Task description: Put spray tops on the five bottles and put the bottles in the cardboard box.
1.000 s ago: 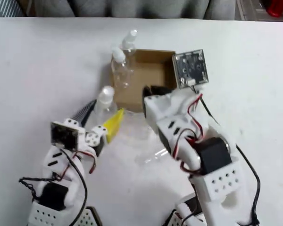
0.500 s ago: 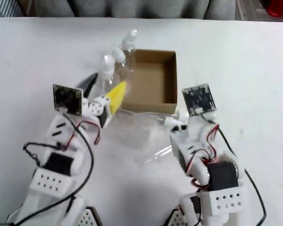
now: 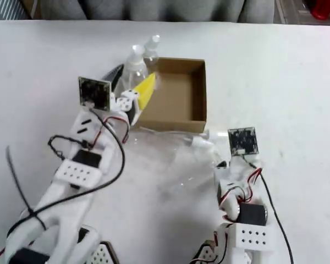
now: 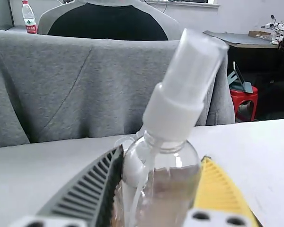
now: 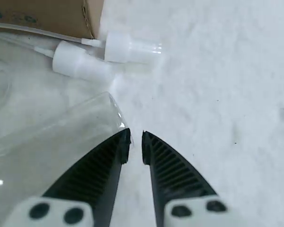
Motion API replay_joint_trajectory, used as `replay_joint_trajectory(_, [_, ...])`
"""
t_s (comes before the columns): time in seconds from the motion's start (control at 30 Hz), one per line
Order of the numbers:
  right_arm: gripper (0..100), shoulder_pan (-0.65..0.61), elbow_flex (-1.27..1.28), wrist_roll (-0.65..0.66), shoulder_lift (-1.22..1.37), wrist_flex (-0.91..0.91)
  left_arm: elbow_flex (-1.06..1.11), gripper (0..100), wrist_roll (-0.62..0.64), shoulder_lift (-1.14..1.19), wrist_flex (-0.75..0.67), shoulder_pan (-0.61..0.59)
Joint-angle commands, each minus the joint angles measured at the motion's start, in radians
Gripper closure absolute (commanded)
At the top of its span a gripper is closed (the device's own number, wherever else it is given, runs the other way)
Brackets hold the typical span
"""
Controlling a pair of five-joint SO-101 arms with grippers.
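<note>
High view, and the left gripper [image 3: 136, 76] has a capped spray bottle [image 3: 134, 61] clamped in its jaws at the upper-left corner of the cardboard box [image 3: 176, 98]. So this is the boxing step for that bottle, I'd say. The box floor looks bare, and a second capped bottle [image 3: 152, 44] stands just beyond that corner. Next move, to my eye: carry the bottle right, over the left wall, lower it upright, then let go. Clip the rim and the box could slide.

Left wrist view gives what the overhead cannot — the white spray top [image 4: 184, 90] seated on the neck, dip tube running down inside, black jaw one side and yellow the other, tight on the clear body.

Right wrist view adds the other job: right gripper [image 5: 136, 137], jaws almost together with nothing between, low over the surface beside an uncapped clear bottle [image 5: 52, 137] lying on its side — and a loose spray top [image 5: 80, 66] near the box, upper left of frame.
</note>
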Motion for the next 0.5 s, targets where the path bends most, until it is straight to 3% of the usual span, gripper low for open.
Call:
replay_joint_trajectory(0.0, [98.4, 0.016, 0.052, 0.014, -0.041, -0.068, -0.068, 98, 0.011, 0.07, -0.132, -0.008])
replay_joint_trajectory(0.47, [98.4, 0.016, 0.103, 0.014, -0.101, -0.058, -0.1, 98, 0.012, 0.415, -0.402, -0.033])
